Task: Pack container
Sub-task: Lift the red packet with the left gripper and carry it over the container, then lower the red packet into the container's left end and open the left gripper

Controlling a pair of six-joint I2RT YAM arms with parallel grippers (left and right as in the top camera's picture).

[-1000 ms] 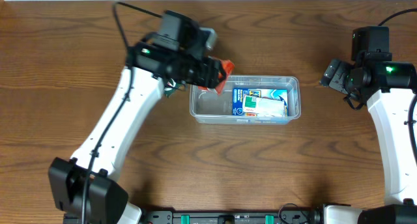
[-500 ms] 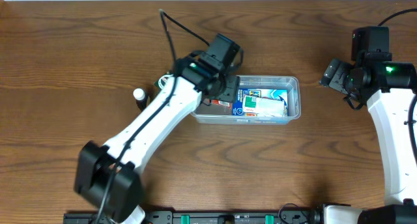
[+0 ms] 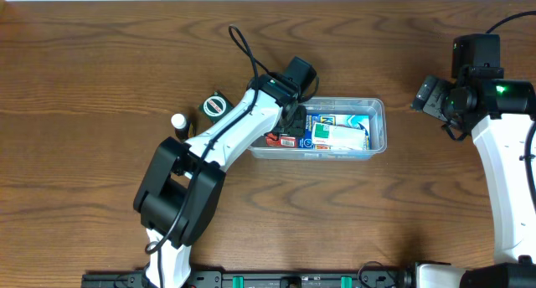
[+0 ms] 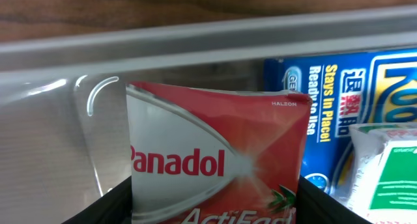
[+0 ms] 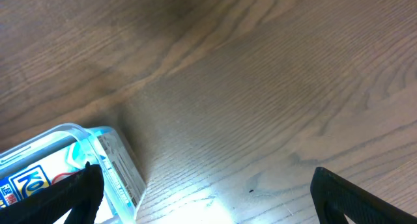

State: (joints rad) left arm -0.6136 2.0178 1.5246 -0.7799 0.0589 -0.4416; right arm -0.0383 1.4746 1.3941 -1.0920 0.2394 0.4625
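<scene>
Container (image 3: pixel 335 155) near mid-tabletop (image 3: pixel 100 70), blue box (image 3: pixel 322 125) lying inside. Left end effector (image 3: pixel 291 125) down in its left end, clamped on a red Panadol packet (image 4: pixel 215 165). Right end effector (image 5: pixel 208 204) spread wide, holding nothing, well off to the container's right.

even bright light, glare on the table (image 5: pixel 215 201), soft blurry wrist views

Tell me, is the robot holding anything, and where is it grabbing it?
The left hand pinches the red Panadol packet by the end nearest its wrist, down in the container. The right hand is open and holds nothing.
</scene>
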